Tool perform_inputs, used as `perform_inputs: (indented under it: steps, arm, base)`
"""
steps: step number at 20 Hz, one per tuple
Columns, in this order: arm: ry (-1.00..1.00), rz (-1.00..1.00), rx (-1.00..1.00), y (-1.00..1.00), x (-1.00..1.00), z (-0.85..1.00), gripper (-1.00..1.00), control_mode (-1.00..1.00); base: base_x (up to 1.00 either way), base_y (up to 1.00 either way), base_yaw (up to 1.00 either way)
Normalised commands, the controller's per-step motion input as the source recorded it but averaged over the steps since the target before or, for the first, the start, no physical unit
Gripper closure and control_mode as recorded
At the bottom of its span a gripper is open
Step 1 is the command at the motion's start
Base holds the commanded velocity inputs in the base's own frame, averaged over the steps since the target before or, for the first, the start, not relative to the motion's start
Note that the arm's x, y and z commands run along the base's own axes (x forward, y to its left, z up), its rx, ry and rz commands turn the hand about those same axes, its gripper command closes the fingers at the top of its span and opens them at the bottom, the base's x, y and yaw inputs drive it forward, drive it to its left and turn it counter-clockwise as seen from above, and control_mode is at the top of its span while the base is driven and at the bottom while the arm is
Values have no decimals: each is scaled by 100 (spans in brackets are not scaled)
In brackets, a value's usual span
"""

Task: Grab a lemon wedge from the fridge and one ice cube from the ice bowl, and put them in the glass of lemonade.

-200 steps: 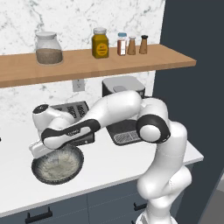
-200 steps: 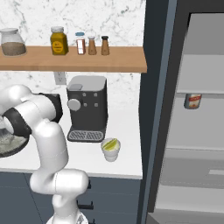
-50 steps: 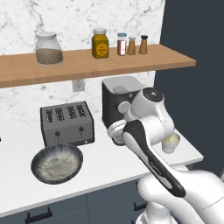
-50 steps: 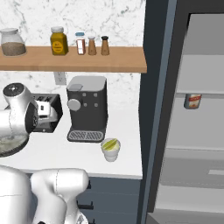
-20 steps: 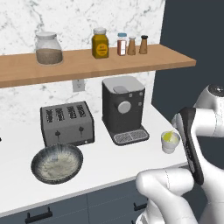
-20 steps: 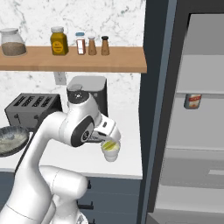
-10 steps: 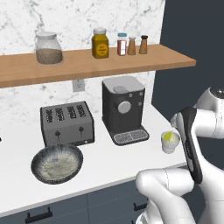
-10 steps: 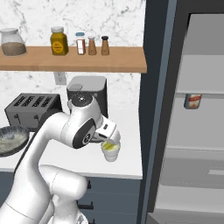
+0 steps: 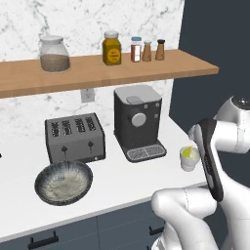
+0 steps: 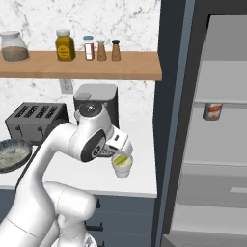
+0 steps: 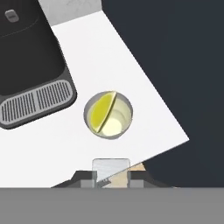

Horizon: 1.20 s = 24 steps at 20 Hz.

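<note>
Gripper (image 11: pixel 112 175): at the bottom centre of the hand view, fingers drawn in on a pale, square ice cube (image 11: pixel 111 167), poised above the counter just short of the glass
Glass of lemonade (image 11: pixel 108 114): middle of the hand view, standing on the white counter (image 11: pixel 109 57) near its right corner; at right of centre in the left base view, just beside the arm's forearm
Lemon wedge (image 11: pixel 101 112): inside the glass, leaning across its left half
Ice bowl (image 9: pixel 63 181): lower left of the left base view, on the counter in front of the toaster (image 9: pixel 74 137)
Coffee machine (image 9: pixel 138 122): centre of the left base view, between toaster and glass
Fridge (image 10: pixel 214 120): right side of the right base view, open, a can (image 10: pixel 212 111) on a shelf
</note>
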Motion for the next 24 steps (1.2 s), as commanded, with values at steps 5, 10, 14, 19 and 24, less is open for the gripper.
perform_inputs:
  steps: [5, 10, 14, 19, 24]
  arm:
    - [0, 0, 0, 0, 40, 0, 100, -100]
    - [0, 0, 0, 0, 50, 0, 100, -100]
    - [6, 0, 0, -13, 16, -30, 100, -100]
    - [0, 0, 0, -33, -3, -20, 100, -100]
    - [0, 0, 0, -9, 8, -1, 100, -100]
  base:
    - [0, 0, 0]
    - [0, 0, 0]
    - [0, 0, 0]
    - [0, 0, 0]
    - [0, 0, 0]
